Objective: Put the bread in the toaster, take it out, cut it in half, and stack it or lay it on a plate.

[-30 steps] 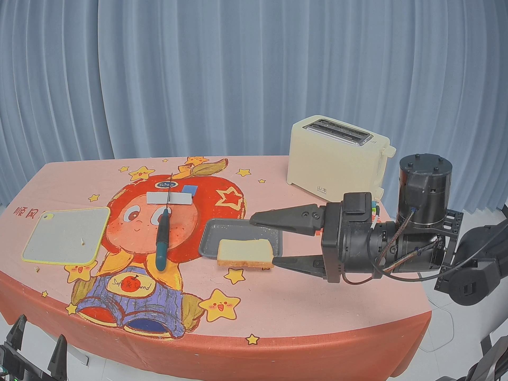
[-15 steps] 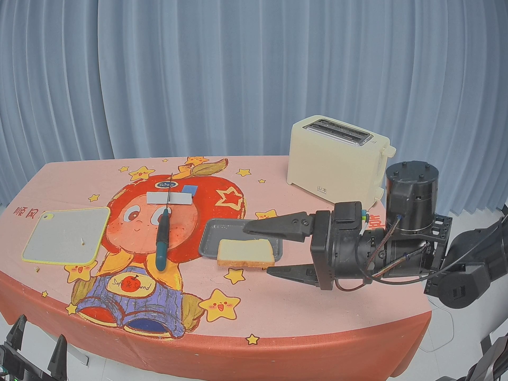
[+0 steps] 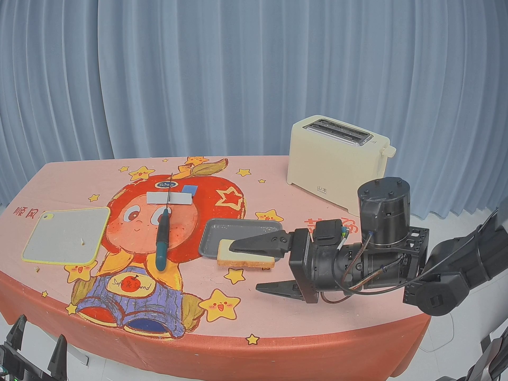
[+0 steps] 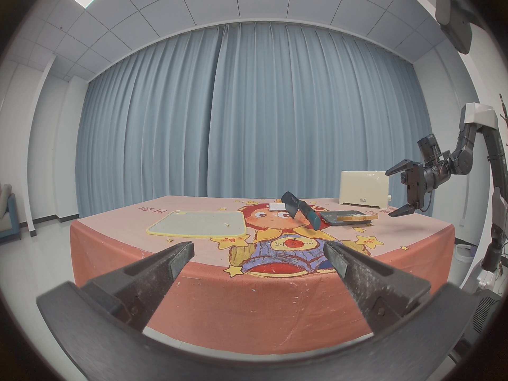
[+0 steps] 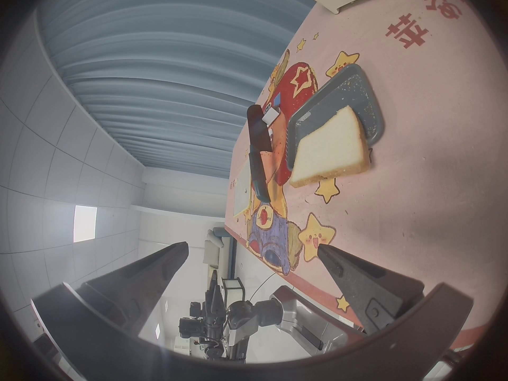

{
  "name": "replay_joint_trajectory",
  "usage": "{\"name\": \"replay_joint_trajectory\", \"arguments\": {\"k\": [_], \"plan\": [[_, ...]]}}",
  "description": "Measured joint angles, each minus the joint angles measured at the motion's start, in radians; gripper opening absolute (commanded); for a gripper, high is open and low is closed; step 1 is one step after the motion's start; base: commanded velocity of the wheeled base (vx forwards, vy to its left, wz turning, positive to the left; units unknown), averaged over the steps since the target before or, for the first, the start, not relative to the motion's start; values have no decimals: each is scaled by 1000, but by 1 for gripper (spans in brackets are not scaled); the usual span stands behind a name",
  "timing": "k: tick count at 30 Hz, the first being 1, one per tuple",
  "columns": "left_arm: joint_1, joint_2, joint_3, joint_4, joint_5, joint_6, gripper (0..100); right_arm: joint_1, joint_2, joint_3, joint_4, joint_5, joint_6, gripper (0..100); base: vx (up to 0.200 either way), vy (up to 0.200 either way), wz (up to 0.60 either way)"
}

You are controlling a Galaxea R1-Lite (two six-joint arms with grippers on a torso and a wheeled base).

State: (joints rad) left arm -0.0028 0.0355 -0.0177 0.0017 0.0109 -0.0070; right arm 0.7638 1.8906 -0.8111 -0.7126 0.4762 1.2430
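Observation:
A slice of bread [image 3: 244, 254] [image 5: 330, 149] lies flat, its back part on the front rim of a grey tray [image 3: 233, 227] [image 5: 338, 93]. My right gripper [image 3: 244, 268] [image 5: 251, 248] is open and lies sideways just right of the slice. Its upper finger hangs over the bread and its lower finger is over the cloth in front. The cream toaster [image 3: 336, 162] stands at the back right with its slots empty. A teal-handled knife [image 3: 163, 234] lies at the table's middle. My left gripper [image 4: 258, 245] is open, low in front of the table's near left edge.
A grey cutting board with a yellow rim [image 3: 66, 235] lies at the table's left. A white card [image 3: 168, 198] sits under the knife's blade. The pink printed cloth is bare along the front edge and at the far left.
The right gripper has moved left and toward the near edge, dropping lower. Its upper finger now overlaps the bread. It stays open, and the bread has not moved.

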Motion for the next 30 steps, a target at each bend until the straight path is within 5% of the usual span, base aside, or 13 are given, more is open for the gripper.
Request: {"name": "replay_joint_trajectory", "arguments": {"k": [11,30], "plan": [[0,0,0,0,0,0,100,1,62,-7,-95,-5,52,100,0,0,0],[0,0,0,0,0,0,100,-8,109,-27,-99,-5,68,100,0,0,0]]}}
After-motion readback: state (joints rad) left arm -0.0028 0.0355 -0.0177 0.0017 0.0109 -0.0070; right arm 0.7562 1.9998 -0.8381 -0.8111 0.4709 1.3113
